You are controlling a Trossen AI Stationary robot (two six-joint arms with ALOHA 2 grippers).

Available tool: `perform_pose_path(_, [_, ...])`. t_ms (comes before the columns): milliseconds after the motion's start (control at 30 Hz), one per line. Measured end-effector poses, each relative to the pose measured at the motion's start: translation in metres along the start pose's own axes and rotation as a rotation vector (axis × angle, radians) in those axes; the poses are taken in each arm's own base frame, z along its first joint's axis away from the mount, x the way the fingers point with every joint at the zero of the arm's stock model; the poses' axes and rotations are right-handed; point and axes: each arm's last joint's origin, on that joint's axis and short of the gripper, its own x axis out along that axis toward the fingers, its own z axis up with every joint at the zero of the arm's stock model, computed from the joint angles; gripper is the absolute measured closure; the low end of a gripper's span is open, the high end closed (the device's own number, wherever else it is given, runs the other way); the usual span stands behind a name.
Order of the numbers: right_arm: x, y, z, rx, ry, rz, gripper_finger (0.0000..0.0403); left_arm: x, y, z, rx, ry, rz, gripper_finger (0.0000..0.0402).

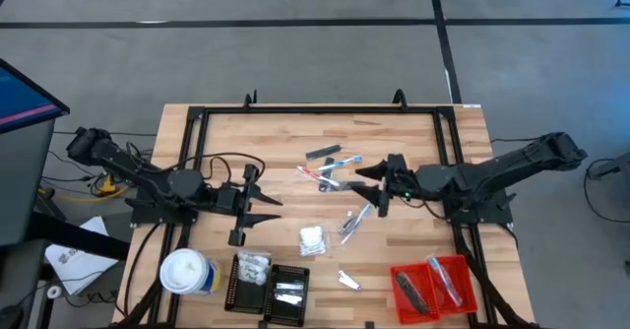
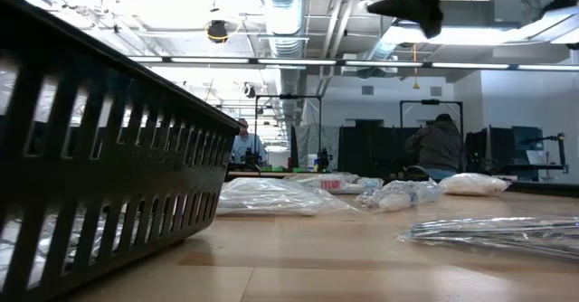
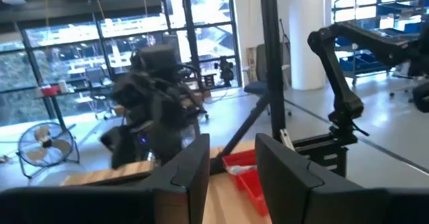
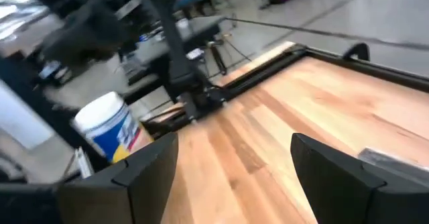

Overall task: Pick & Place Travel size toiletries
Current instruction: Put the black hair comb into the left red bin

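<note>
Overhead view: travel size toiletries scattered mid-table, beyond the black tray. Right gripper, jaws wide and empty, hovers among them. Left gripper, jaws partly parted and empty, hangs beyond the tray.

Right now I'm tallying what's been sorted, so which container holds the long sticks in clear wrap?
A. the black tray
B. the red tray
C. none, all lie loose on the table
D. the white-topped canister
B: in the high view, long wrapped sticks lie inside the red tray near the table's right front corner.
</note>
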Motion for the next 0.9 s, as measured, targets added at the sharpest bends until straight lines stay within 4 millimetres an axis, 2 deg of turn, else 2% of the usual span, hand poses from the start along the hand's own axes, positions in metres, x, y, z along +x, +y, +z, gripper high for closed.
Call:
perform_pose_path(100, [0.019, -0.008, 0.012, 0.001, 0.066, -0.067, 0.0121, 0.0, -0.001, 0.0, -0.029, 0.005, -0.004, 0.0289])
perform_pose_path(300, [0.069, -0.022, 0.023, -0.098, 0.302, -0.213, 0.0121, -0.001, -0.004, 0.0, -0.052, 0.005, -0.02, 0.0289])
perform_pose_path(567, [0.126, -0.039, 0.013, -0.226, 0.69, -0.426, 0.0121, -0.002, -0.009, -0.001, -0.052, 0.019, -0.044, 0.0289])
perform_pose_path(733, [0.155, -0.046, 0.001, -0.274, 0.8, -0.459, 0.0121, -0.002, -0.009, -0.001, -0.052, 0.021, -0.045, 0.0289])
perform_pose_path(900, [0.174, -0.068, -0.019, -0.254, 0.897, -0.492, 0.0121, -0.002, -0.009, -0.001, -0.055, 0.023, -0.046, 0.0289])
